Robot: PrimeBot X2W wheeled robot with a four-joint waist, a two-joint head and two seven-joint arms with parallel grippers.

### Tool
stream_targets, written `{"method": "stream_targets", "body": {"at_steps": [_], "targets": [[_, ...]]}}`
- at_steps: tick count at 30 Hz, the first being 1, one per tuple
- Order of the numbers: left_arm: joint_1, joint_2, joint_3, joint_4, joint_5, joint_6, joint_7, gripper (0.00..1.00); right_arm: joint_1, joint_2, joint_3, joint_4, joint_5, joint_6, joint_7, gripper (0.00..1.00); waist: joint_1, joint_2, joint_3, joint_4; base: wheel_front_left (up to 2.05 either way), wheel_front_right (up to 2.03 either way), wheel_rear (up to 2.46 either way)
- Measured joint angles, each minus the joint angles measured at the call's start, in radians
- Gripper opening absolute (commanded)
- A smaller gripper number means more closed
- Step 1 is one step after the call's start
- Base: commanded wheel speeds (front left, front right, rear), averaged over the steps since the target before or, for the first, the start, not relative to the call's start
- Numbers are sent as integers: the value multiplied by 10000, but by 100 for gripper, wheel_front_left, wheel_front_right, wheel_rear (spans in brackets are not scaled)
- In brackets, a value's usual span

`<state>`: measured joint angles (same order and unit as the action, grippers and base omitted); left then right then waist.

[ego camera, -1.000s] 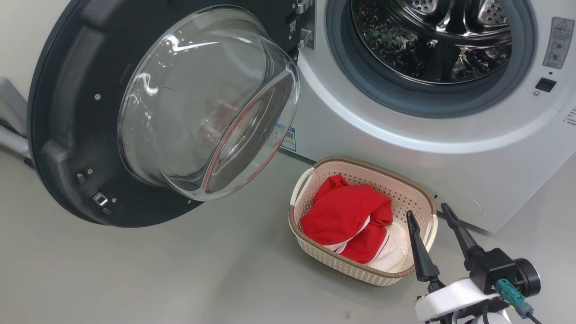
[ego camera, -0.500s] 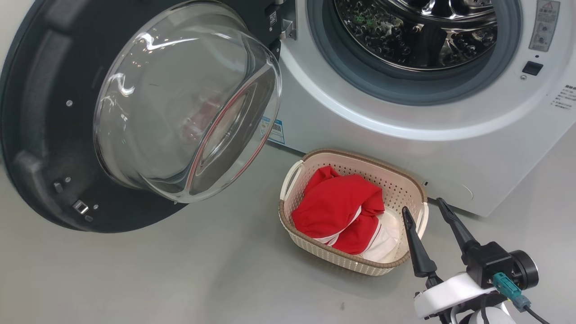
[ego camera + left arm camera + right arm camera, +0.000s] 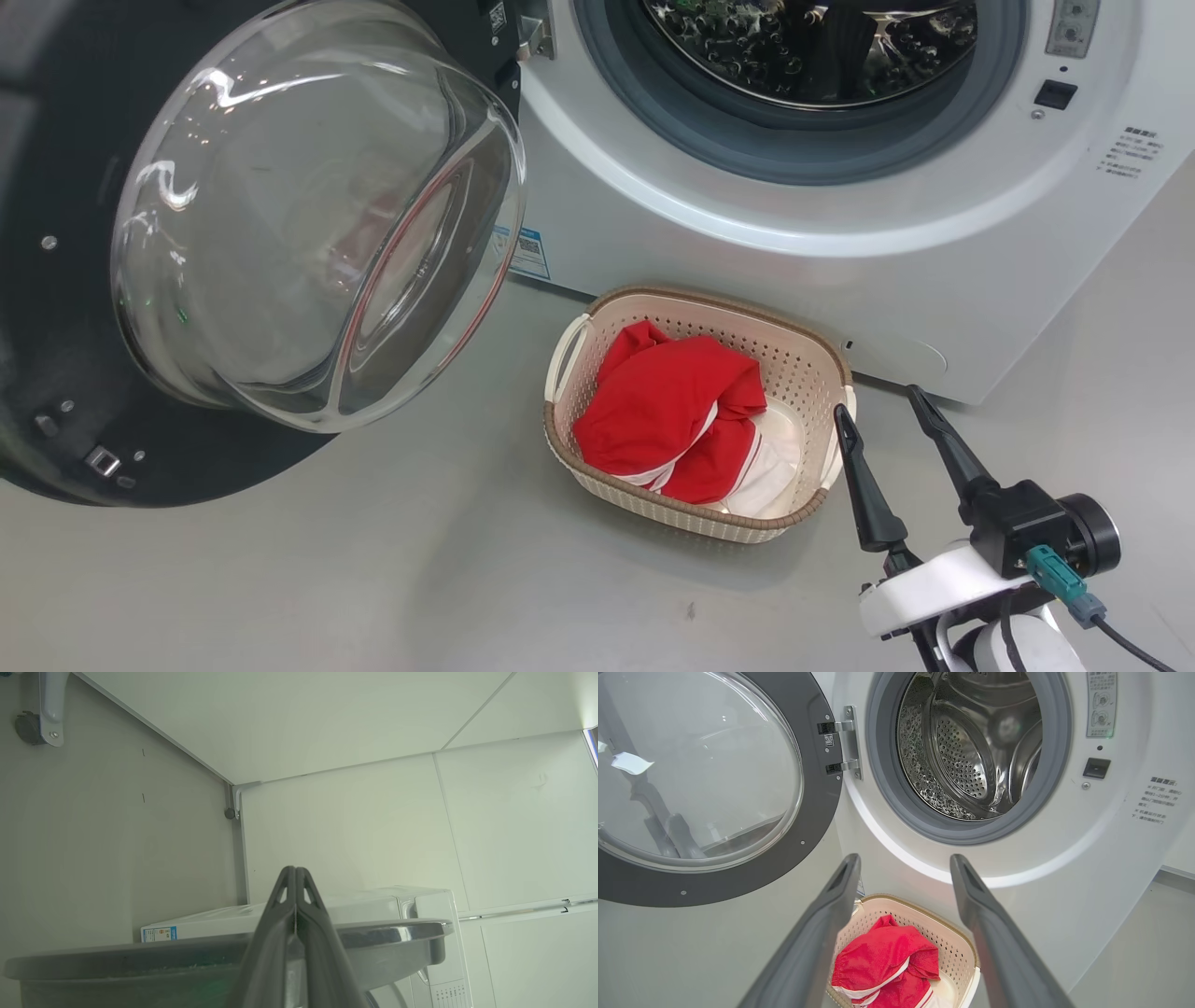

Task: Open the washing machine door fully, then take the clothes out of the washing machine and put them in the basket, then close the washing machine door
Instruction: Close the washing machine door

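The washing machine stands with its round black washing machine door swung open to the left, glass bowl facing me. Its steel drum looks bare inside. On the floor before it sits the cream basket, holding the red and white clothes. My right gripper hovers open just right of the basket, nothing between its fingers; its wrist view looks past the open right gripper at the basket and clothes. My left gripper is shut and empty over the door's grey edge; whether they touch I cannot tell.
Grey floor spreads in front of the machine and under the door. White wall panels rise behind the machine. A grey bracket with a small wheel sits where floor meets wall. A blue sticker marks the machine's front.
The head camera has moved, so machine, door and basket have slid up and to the left in view. My right gripper stays open beside the basket. Nothing was taken or let go.
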<state>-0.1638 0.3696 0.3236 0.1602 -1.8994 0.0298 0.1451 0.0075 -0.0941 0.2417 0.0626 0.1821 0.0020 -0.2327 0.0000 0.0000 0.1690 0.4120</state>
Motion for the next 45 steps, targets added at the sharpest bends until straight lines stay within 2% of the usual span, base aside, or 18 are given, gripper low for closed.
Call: {"method": "stream_targets", "body": {"at_steps": [13, 18, 30, 45], "targets": [[-442, 29, -481, 637, 0, -303, 548, 0, -28, -35, -130, -2, 0, -6, -2, 100, 0, 0, 227, -200, 0, 0, 0], [-474, 119, -589, 692, -35, -568, 955, 0, -51, -36, -130, -2, 0, -6, -2, 100, 0, 0, 248, -194, 0, 0, 0], [-386, 316, -713, 635, -685, -1057, 2374, 0, -179, -36, -140, 4, 0, -6, -4, 100, 0, 0, 270, -221, 0, 0, 0], [190, 314, -913, -58, -1398, -1321, 3873, 0, -198, -35, -161, 12, 2, -38, -17, 100, 0, 0, 335, -292, 0, 0, 0]]}}
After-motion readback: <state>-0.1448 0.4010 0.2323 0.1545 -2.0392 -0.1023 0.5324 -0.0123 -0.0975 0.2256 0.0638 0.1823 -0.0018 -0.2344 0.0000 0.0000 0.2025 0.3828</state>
